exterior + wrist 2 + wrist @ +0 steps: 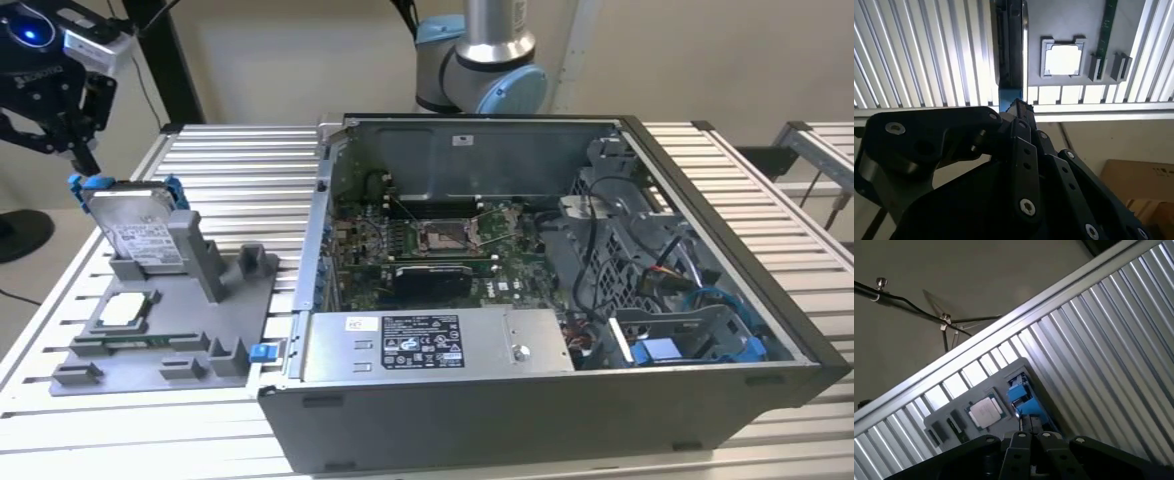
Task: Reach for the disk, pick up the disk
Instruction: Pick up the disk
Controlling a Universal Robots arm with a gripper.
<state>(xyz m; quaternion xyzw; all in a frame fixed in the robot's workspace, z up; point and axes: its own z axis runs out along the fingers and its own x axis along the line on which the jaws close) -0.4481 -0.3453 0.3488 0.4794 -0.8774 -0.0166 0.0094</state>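
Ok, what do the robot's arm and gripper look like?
The arm is a silver-grey tube with light blue joint caps. The gripper is black, built of linked bars with silver screws, and carries a blue light and a small white box by its base.

No print can be read. Disk (139, 232): white label on its face, characters illegible. Power supply (534, 345) in the computer case (534, 420): black label (420, 342) and small white label (363, 323), wording illegible. Case rear wall: white sticker (463, 139), illegible
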